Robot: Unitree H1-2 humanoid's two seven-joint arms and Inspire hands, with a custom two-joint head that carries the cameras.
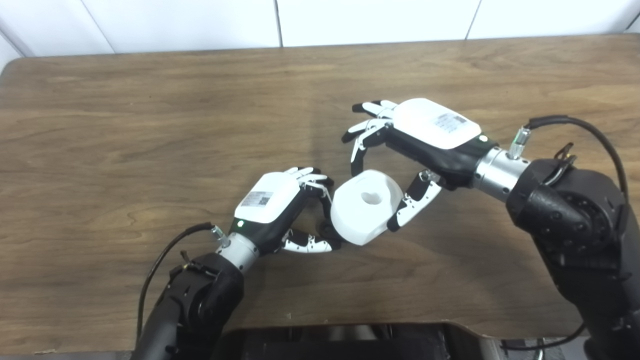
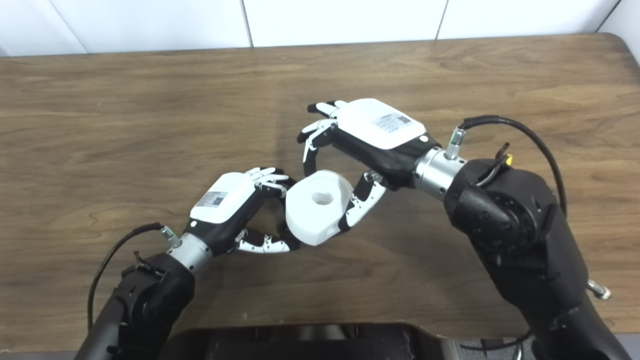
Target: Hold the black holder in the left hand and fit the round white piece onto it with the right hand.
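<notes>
The round white piece (image 1: 365, 207), a thick disc with a hole in its top face, hangs tilted just above the table between my two hands. My right hand (image 1: 415, 145) reaches over it from the right. Its thumb presses the disc's right side and one finger comes down at the far edge, while the other fingers are spread above. My left hand (image 1: 282, 207) is curled shut against the disc's left side. Only a small dark bit of the black holder (image 1: 326, 228) shows between its fingers and thumb; the rest is hidden by the hand and the disc.
The brown wooden table (image 1: 150, 125) stretches wide to the left and behind the hands. A white wall runs along the far edge. The near edge and the robot's dark body (image 1: 350, 345) lie just below the arms.
</notes>
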